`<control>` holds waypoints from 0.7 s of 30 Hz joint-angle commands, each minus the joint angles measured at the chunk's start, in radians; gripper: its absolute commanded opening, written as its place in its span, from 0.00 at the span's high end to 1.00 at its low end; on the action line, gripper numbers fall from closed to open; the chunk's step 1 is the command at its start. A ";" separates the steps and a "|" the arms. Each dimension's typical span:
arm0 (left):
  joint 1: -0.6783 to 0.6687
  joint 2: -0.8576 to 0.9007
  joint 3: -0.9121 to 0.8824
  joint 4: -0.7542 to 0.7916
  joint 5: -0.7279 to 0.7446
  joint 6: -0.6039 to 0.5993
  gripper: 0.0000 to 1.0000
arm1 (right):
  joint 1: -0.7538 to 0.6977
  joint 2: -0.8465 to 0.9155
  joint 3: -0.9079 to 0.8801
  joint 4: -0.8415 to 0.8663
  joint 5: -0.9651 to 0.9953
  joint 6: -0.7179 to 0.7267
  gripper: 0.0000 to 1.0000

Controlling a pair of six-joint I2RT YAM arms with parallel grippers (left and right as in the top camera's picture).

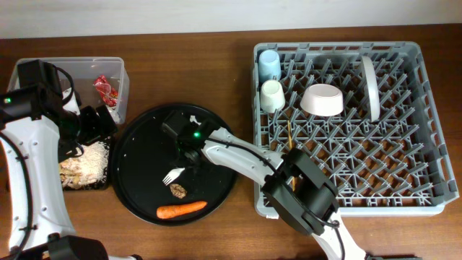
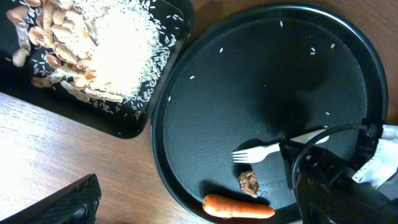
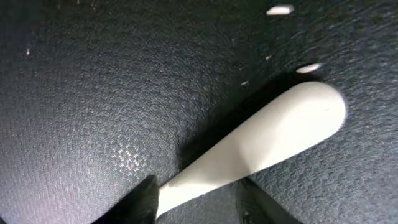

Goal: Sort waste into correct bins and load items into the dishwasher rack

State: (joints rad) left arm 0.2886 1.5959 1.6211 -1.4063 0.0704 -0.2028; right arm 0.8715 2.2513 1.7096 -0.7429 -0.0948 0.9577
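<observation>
Starting nearest, the carrot (image 1: 182, 210), brown lump (image 1: 178, 191) and white fork (image 2: 261, 151) lie unsorted on the round black tray (image 1: 144, 144). The right gripper (image 3: 199, 202) straddles the fork's handle, jaws part-open; whether it grips, I cannot tell. The left gripper (image 1: 94, 124) hangs wide open and empty over the black rectangular tray (image 2: 134, 127) of rice and peanuts. Beyond, the red wrapper (image 1: 105, 87) sits in the clear box (image 1: 123, 72). The light-blue cup (image 1: 269, 63), cream cup (image 1: 272, 94), white bowl (image 1: 322, 100), white plate (image 1: 370, 87) and chopstick (image 1: 290, 130) occupy the dishwasher rack (image 1: 426, 195).

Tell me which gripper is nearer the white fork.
Right. The right gripper sits over the handle of the fork on the round black tray, jaws on either side of it. The left gripper hangs beyond the tray's rim, well clear of the fork.
</observation>
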 commanded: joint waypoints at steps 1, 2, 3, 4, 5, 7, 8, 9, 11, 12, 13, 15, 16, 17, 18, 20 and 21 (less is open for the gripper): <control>0.002 -0.007 -0.001 0.000 0.004 -0.006 0.01 | 0.004 0.050 -0.004 0.006 0.040 0.002 0.65; 0.002 -0.007 -0.001 0.000 0.004 -0.006 0.01 | 0.004 0.050 -0.004 0.004 0.060 0.001 0.65; 0.002 -0.007 -0.001 0.000 0.004 -0.006 0.01 | 0.002 0.050 -0.004 0.002 0.095 -0.023 0.66; 0.002 -0.007 -0.001 0.000 0.004 -0.006 0.01 | -0.003 0.050 -0.004 -0.003 0.108 -0.034 0.67; 0.002 -0.007 -0.001 0.000 0.004 -0.006 0.01 | -0.015 0.050 -0.004 -0.006 0.111 -0.037 0.71; 0.002 -0.007 -0.001 -0.001 0.004 -0.006 0.01 | -0.044 0.050 0.001 -0.013 0.107 -0.037 0.75; 0.002 -0.007 -0.001 -0.001 0.004 -0.006 0.01 | -0.061 0.050 0.021 -0.041 0.103 -0.048 0.74; 0.002 -0.007 -0.001 0.000 0.004 -0.006 0.01 | -0.071 0.050 0.059 -0.088 0.088 -0.064 0.71; 0.002 -0.007 -0.001 0.003 0.004 -0.006 0.01 | -0.065 0.050 0.139 -0.189 0.081 -0.063 0.70; 0.002 -0.007 -0.001 0.003 0.004 -0.006 0.01 | -0.044 0.050 0.178 -0.222 0.080 -0.063 0.66; 0.002 -0.007 -0.001 0.002 0.004 -0.006 0.01 | -0.025 0.050 0.190 -0.222 0.074 -0.062 0.57; 0.002 -0.007 -0.001 0.002 0.004 -0.006 0.01 | 0.020 0.050 0.190 -0.217 0.065 -0.033 0.54; 0.002 -0.007 -0.001 0.002 0.004 -0.006 0.01 | 0.034 0.050 0.190 -0.204 0.066 -0.033 0.53; 0.002 -0.007 -0.001 0.002 0.005 -0.006 0.01 | 0.056 0.050 0.190 -0.178 0.066 -0.032 0.51; 0.002 -0.007 -0.001 0.002 0.005 -0.006 0.01 | 0.063 0.050 0.190 -0.172 0.069 -0.032 0.50; 0.002 -0.007 -0.001 0.001 0.014 -0.006 0.01 | 0.067 0.050 0.185 -0.174 0.081 -0.031 0.50; 0.002 -0.007 -0.001 0.002 0.019 -0.006 0.01 | 0.067 0.057 0.184 -0.177 0.082 -0.012 0.50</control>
State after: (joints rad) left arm 0.2886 1.5959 1.6211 -1.4059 0.0711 -0.2031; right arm 0.9443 2.2936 1.8832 -0.9157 -0.0299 0.9169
